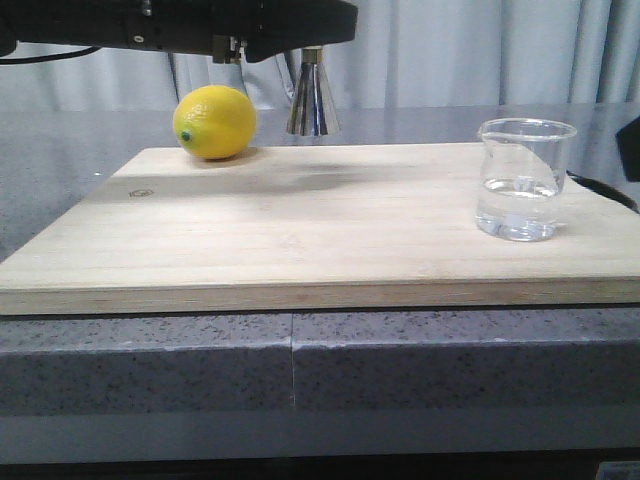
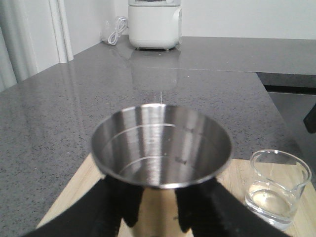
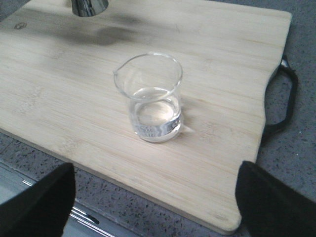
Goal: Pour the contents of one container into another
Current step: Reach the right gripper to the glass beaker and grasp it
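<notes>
The clear glass beaker (image 1: 525, 180) stands upright on the right side of the wooden board (image 1: 300, 240), with a little clear liquid in it. It also shows as the beaker (image 2: 277, 192) and beaker (image 3: 150, 98) in the wrist views. My left gripper (image 2: 158, 207) is shut on the steel jigger (image 2: 162, 148), its black fingers (image 2: 116, 202) clasping it below the empty upper cup. From the front, the jigger (image 1: 313, 100) hangs over the board's far part and casts a shadow. My right gripper (image 3: 155, 207) is open, short of the beaker.
A yellow lemon (image 1: 215, 122) lies at the board's far left. The board has a black handle (image 3: 284, 98) on its right end and rests on a grey speckled counter (image 1: 150, 350). A white appliance (image 2: 154, 22) stands far back on the counter.
</notes>
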You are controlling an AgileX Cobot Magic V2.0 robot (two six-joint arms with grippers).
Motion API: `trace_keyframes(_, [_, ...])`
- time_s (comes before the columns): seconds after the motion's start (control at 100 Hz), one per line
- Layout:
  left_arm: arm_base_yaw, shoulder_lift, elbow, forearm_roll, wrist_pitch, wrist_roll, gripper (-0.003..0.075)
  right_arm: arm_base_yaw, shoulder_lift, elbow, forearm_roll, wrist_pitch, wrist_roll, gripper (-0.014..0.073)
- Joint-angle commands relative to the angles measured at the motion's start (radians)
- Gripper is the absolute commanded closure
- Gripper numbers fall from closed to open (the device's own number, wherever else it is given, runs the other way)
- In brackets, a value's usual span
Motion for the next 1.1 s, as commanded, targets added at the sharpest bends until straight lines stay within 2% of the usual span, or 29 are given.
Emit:
trace_keyframes(0.0, [-0.008, -0.059, -0.030, -0.092, 0.105, -0.008, 0.0459, 0.009, 0.039, -0.027, -0.005, -0.113, -0.008, -0.0006])
trace_keyframes(0.25, [-0.008, -0.059, -0.030, -0.092, 0.105, -0.008, 0.0459, 0.029, 0.134, -0.026, -0.020, -0.266, -0.008, -0.0005])
trace_keyframes(0.49, [-0.008, -0.059, -0.030, -0.092, 0.105, -0.008, 0.0459, 0.078, 0.201, 0.052, -0.073, -0.586, -0.006, -0.0005])
trace_keyframes(0.64, [-0.008, -0.059, -0.030, -0.092, 0.105, -0.008, 0.0459, 0.078, 0.256, 0.087, -0.073, -0.712, -0.006, -0.0005])
trace_keyframes(1.09, [-0.008, -0.059, -0.030, -0.092, 0.105, -0.008, 0.0459, 0.139, 0.468, 0.096, -0.073, -0.951, 0.001, -0.0005])
